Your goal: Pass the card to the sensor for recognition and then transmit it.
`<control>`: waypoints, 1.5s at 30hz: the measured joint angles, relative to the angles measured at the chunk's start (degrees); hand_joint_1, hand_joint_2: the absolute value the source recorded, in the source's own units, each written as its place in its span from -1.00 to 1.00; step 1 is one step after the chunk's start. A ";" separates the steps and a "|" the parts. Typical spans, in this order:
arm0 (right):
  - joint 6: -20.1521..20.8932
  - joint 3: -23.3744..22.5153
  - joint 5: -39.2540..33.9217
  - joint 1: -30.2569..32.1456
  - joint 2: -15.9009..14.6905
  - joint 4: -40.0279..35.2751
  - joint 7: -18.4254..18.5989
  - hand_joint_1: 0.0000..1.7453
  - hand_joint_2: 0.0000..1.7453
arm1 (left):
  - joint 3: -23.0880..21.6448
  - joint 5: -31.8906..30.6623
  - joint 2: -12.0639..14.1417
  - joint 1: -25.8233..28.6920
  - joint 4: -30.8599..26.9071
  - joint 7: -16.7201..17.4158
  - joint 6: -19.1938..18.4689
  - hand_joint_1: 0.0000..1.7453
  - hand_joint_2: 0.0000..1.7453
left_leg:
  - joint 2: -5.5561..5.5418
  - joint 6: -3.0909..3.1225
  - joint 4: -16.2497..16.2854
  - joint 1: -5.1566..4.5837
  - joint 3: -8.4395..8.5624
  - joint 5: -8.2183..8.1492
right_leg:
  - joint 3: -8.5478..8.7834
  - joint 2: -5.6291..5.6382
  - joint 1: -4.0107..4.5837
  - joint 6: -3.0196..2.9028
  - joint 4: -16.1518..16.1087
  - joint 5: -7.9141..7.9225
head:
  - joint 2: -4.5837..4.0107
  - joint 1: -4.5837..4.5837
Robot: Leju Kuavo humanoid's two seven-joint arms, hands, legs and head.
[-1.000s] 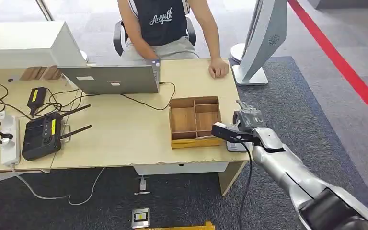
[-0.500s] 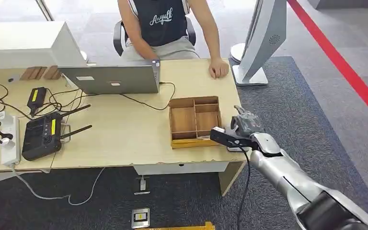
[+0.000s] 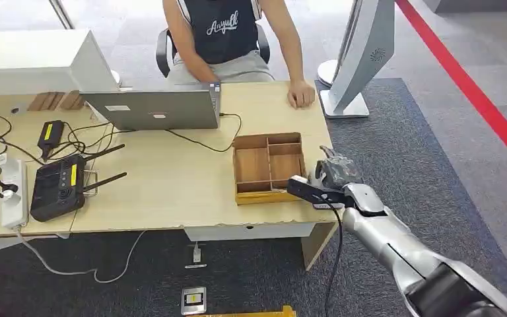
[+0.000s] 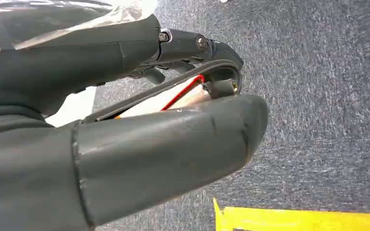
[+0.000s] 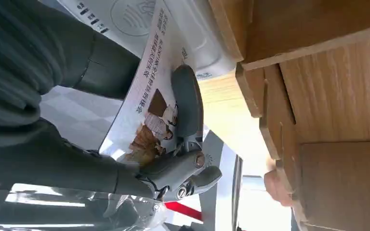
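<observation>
My right hand [image 3: 335, 173] hovers at the table's right edge, just right of the wooden tray [image 3: 267, 195]. In the right wrist view this hand [image 5: 77, 159] pinches a white card [image 5: 147, 113] with a printed picture and text, one finger [image 5: 187, 103] lying across its face. The card lies over the white sensor [image 5: 130, 14], which bears a wave symbol and sits beside the tray [image 5: 327, 91]. A sliver of the sensor [image 3: 321, 205] peeks out below my wrist in the head view. My left hand [image 4: 139, 120] hangs over grey carpet, its fingers curled in with nothing in them.
A person sits across the table [image 3: 171, 185], one hand [image 3: 300, 96] resting on its far right corner. A laptop [image 3: 152, 109], a black router [image 3: 58, 185] and tangled cables lie to the left. A white stand [image 3: 360, 59] rises beyond the corner.
My right hand has come down and slightly left, closer to the sensor beside the tray. The person and the things on the table have not moved.
</observation>
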 joint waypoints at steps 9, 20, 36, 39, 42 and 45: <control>-0.66 0.00 -0.20 -0.01 0.31 0.31 -0.04 1.00 1.00 | -0.20 0.09 -0.07 0.01 0.00 -0.35 -0.15 -1.00 -1.00 | 0.00 0.00 0.00 0.00 0.00 0.00 | 0.00 0.00 0.00 0.00 0.00 0.00 | 0.00 0.00; -5.05 -0.57 -0.02 -5.06 -0.50 -1.20 0.68 1.00 1.00 | -1.09 -0.20 -0.09 0.06 0.00 -1.22 -0.70 -1.00 -1.00 | 0.01 0.00 0.01 -0.01 -0.01 0.01 | -0.01 0.00 -0.01 -0.02 0.01 0.03 | 0.00 0.00; -1.31 -1.84 4.00 -10.65 -3.89 -9.27 2.99 1.00 1.00 | -3.21 -1.22 -0.28 0.08 0.00 -2.21 -1.88 -1.00 -1.00 | 0.01 0.00 0.01 0.00 -0.03 0.01 | -0.01 0.00 0.00 -0.01 0.02 0.03 | 0.00 0.00; -0.57 -1.64 5.31 -11.52 -2.73 -9.31 2.69 1.00 1.00 | -3.76 -1.42 -0.26 0.05 -0.02 -2.21 -1.86 -1.00 -1.00 | 0.01 -0.01 0.01 0.01 -0.02 0.02 | -0.01 0.00 0.01 -0.01 0.04 0.03 | 0.00 0.00; -0.39 -1.31 5.92 -12.42 -1.46 -9.31 2.64 1.00 1.00 | -4.11 -1.55 -0.26 0.03 -0.02 -2.21 -1.86 -1.00 -1.00 | -0.01 -0.01 0.01 0.01 -0.02 0.02 | -0.02 0.00 0.01 -0.01 0.04 0.03 | 0.00 0.00; 0.04 -1.07 6.70 -13.06 -0.42 -9.31 2.27 1.00 1.00 | -4.48 -2.16 -0.26 0.09 -0.02 -2.23 -1.88 -1.00 -1.00 | -0.02 -0.01 0.01 0.01 -0.05 0.02 | -0.02 0.00 0.01 -0.01 0.04 0.03 | 0.00 0.00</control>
